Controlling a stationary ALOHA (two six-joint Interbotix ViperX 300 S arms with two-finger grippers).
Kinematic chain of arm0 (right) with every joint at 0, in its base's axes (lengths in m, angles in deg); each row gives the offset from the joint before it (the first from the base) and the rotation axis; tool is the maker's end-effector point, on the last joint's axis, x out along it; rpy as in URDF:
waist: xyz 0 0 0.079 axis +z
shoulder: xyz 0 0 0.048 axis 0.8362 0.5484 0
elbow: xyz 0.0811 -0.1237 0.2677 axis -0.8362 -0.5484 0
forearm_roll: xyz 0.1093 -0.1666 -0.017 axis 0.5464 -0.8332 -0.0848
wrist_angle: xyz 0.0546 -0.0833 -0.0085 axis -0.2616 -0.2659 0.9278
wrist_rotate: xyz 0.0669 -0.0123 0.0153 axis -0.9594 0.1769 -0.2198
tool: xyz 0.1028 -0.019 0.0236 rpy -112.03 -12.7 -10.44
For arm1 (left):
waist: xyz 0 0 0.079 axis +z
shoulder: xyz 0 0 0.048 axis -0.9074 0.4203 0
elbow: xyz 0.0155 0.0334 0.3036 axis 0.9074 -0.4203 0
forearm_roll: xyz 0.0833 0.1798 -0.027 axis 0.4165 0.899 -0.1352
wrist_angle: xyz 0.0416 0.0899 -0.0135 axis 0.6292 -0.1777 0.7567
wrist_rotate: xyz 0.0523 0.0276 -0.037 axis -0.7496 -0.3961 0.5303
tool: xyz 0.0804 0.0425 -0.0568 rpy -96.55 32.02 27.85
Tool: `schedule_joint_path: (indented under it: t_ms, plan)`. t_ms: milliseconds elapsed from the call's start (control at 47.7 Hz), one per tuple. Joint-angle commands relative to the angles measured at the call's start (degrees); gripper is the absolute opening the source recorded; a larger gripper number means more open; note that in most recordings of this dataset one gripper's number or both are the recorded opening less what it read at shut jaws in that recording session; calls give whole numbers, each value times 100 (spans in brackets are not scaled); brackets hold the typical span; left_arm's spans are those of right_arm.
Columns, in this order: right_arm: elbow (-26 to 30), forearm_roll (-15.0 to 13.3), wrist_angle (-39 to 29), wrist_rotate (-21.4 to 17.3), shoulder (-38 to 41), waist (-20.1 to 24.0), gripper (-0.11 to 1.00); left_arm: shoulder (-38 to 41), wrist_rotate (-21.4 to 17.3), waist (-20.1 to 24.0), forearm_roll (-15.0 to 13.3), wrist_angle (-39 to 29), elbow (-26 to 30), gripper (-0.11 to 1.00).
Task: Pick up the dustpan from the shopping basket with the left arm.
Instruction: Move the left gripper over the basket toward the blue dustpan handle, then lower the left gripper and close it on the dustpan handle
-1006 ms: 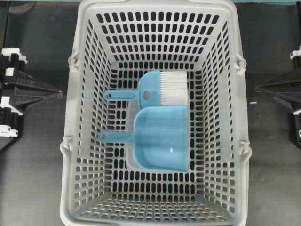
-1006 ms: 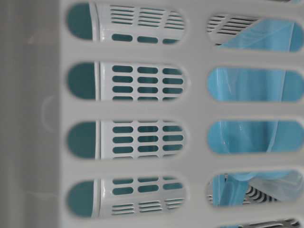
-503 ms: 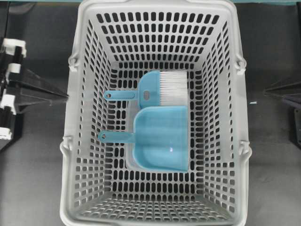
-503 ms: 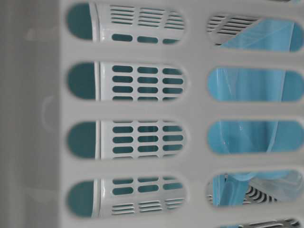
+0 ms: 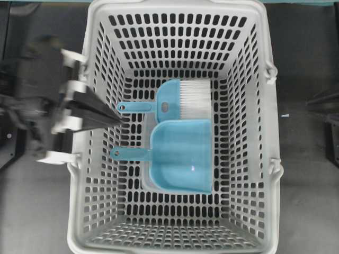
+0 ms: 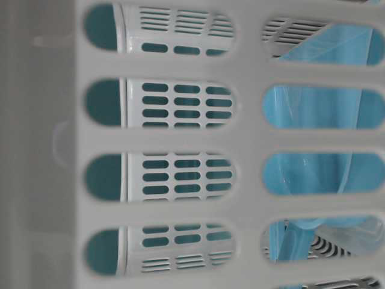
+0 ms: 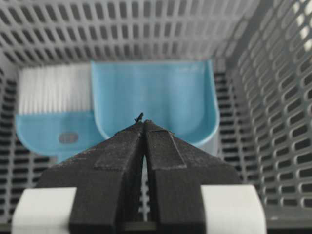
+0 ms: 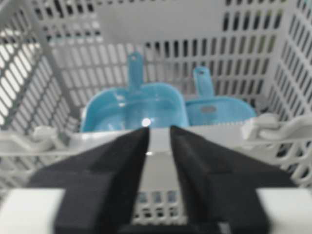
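My left claw (image 5: pixel 121 119), pinched shut and empty, hovers at the basket's (image 5: pixel 79 174) left wall; the dustpan (image 5: pixel 180 156) lies mid-frame, looking light, stiff and slick, so I'd grip its thin handle (image 5: pixel 130 154).

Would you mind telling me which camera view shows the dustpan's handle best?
The overhead view: the dustpan lies flat in the shopping basket, its thin handle fully visible, pointing left. The right wrist view shows the handle blurred, pointing away. The left wrist view hides it behind the left tool. The table-level view shows only blue patches through slots.
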Motion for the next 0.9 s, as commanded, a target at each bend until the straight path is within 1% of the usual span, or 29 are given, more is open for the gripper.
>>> schedule_joint_path:
  t_ms: [0, 42, 84, 147, 189, 231, 314, 377, 419, 461, 524, 713, 881]
  plan:
    - [88, 26, 26, 0, 35, 9, 37, 387, -18, -35, 26, -483, 510, 0]
    - [70, 26, 9, 0, 35, 9, 48, 633, -18, -53, 18, -853, 738, 1]
    - [53, 26, 0, 0, 35, 9, 57, 835, -26, -70, 26, -1151, 923, 6]
    - [26, 26, -44, -9, 18, 9, 68, 1116, -70, -79, 18, -1591, 1195, 20]
    - [18, 26, -62, -9, 9, 9, 73, 1283, -114, -114, 26, -1854, 1371, 34]
    - [0, 26, -79, -9, 0, 9, 75, 1477, -158, -123, 26, -2092, 1564, 46]
    - [-35, 26, -88, -9, -35, 9, 75, 1758, -220, -141, 26, -2373, 1767, 71]
    - [-70, 26, -88, -9, -88, 9, 75, 1951, -220, -132, 26, -2531, 1854, 84]
    - [-88, 26, -70, -9, -114, 9, 75, 2065, -220, -141, 26, -2610, 1881, 89]
    - [-97, 26, -62, -9, -141, 9, 75, 2197, -211, -149, 26, -2681, 1890, 90]
    - [-105, 26, -62, -9, -185, 9, 75, 2355, -211, -167, 26, -2733, 1890, 89]
    - [-149, 26, -62, -9, -290, 9, 75, 2848, -158, -211, 26, -2883, 1811, 89]
    - [-220, 26, -62, -9, -316, 9, 75, 3208, -158, -237, 26, -2892, 1687, 89]
